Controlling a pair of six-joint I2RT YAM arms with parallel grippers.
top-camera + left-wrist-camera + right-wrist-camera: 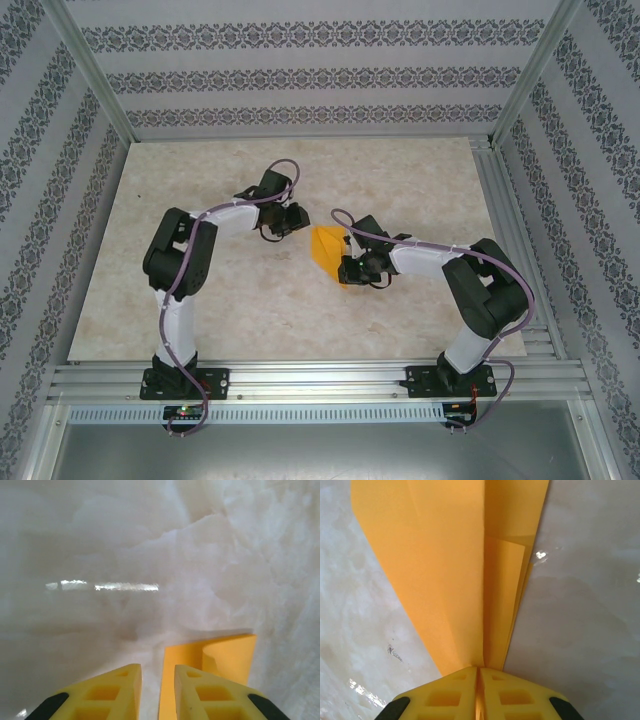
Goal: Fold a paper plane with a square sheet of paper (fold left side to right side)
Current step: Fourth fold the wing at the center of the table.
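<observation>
Plain orange-yellow paper plane (326,248) on a cream, faintly marbled desk (420,180).
The left tool (157,672) and right tool (477,672) have bright yellow fingers with black patches near their bases. The left arm (178,320) and right arm (465,345) are white with black joints and purple cables (283,162). The walls (300,80) at 9, 12 and 3 o'clock are white with grey floral bands. A silver rail (320,378) runs at 6 o'clock.

The right gripper (478,672), yellow jaws pressed together, pinches the narrow end of the orange-yellow paper plane (440,570); the creased wedge widens away over the pale marbled table (590,605); a smaller flap (504,580), apparently an inner layer, lies right of the centre crease.
</observation>
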